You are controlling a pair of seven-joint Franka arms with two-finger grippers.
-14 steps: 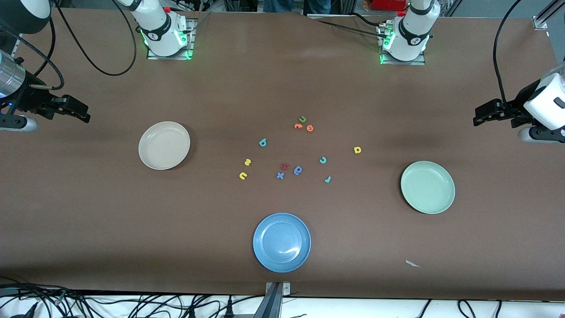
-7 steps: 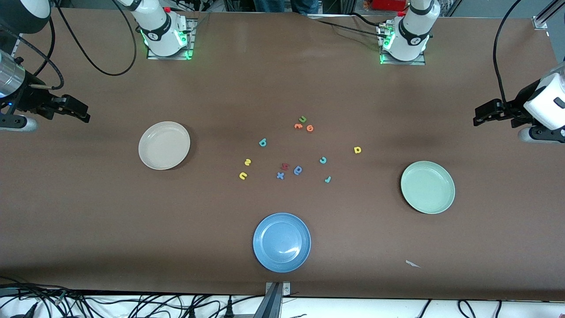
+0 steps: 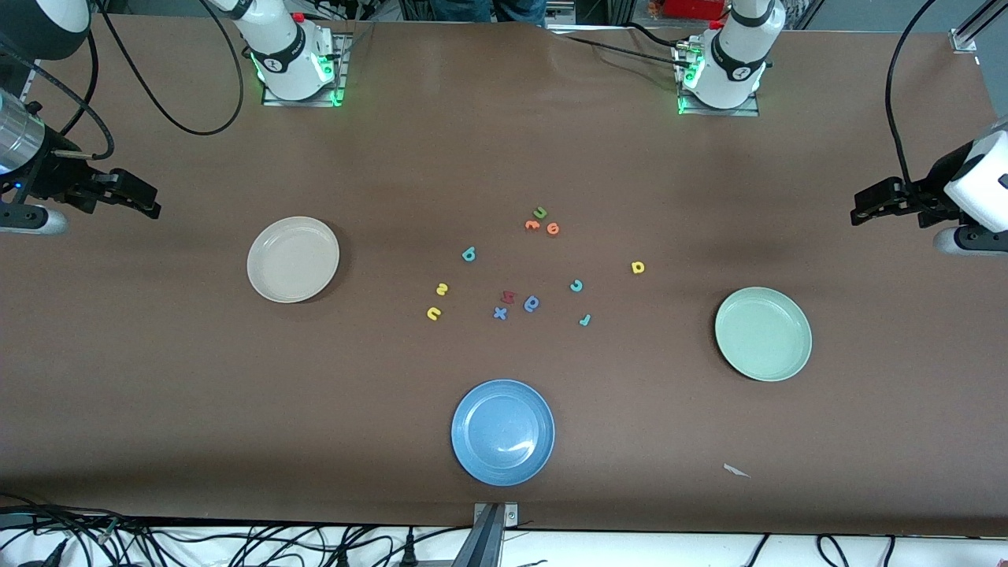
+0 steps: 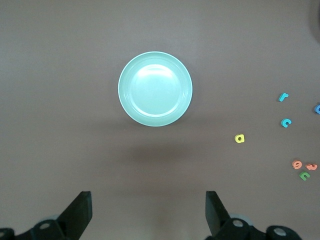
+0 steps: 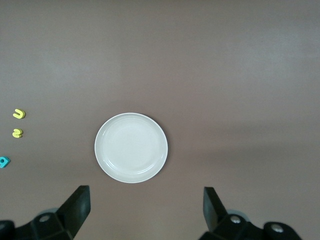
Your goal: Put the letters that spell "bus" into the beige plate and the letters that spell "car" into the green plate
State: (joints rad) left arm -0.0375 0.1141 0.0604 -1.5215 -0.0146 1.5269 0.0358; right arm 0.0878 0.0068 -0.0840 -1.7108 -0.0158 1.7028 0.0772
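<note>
Black hands (image 3: 150, 201) (image 3: 860, 213) wide open, both empty.

In the front view both arms are cut by the picture's edges, so only the dark right claw (image 3: 146, 201) and left claw and part of each arm show, and the rest of the arms runs out of frame. Each wrist view cuts its own claw at the bottom edge, leaving just two finger (image 4: 80, 212) stubs in the left one and two finger (image 5: 77, 205) stubs in the right one. Near the blue plate (image 3: 472, 465), the red letter (image 3: 508, 297) is too small to read, and a pale scrap (image 3: 736, 471) on the tabletop (image 3: 394, 157) cannot be identified.
</note>
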